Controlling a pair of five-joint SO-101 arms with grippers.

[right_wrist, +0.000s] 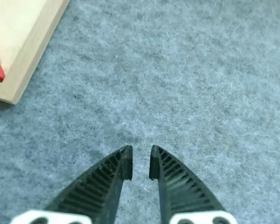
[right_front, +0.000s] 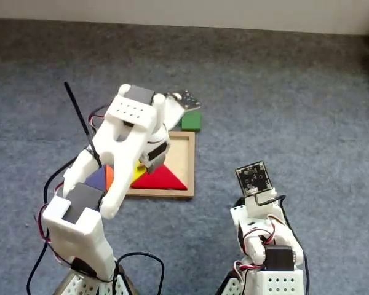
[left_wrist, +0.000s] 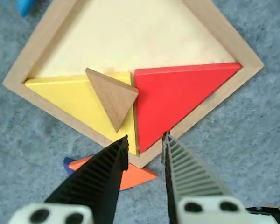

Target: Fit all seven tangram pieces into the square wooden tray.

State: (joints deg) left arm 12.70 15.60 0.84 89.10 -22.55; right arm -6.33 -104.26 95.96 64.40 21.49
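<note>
Left end effector (left_wrist: pixel 145 140): fingers a little apart, nothing between them, above the near rim of the tray (left_wrist: pixel 225 32).

In the tray: red triangle (left_wrist: pixel 177 98) and yellow triangle (left_wrist: pixel 70 95) side by side, red along that rim, yellow along the left one. Small brown triangle (left_wrist: pixel 113 95) lies tilted on the yellow one.

Outside the rim: orange piece (left_wrist: pixel 135 176) overlapping a blue piece (left_wrist: pixel 67 163). Green piece (right_front: pixel 191 120) beside the tray's far corner.

Right end effector (right_wrist: pixel 140 156): narrow gap, empty, over bare grey surface (right_wrist: pixel 200 84), apart from the tray.
</note>
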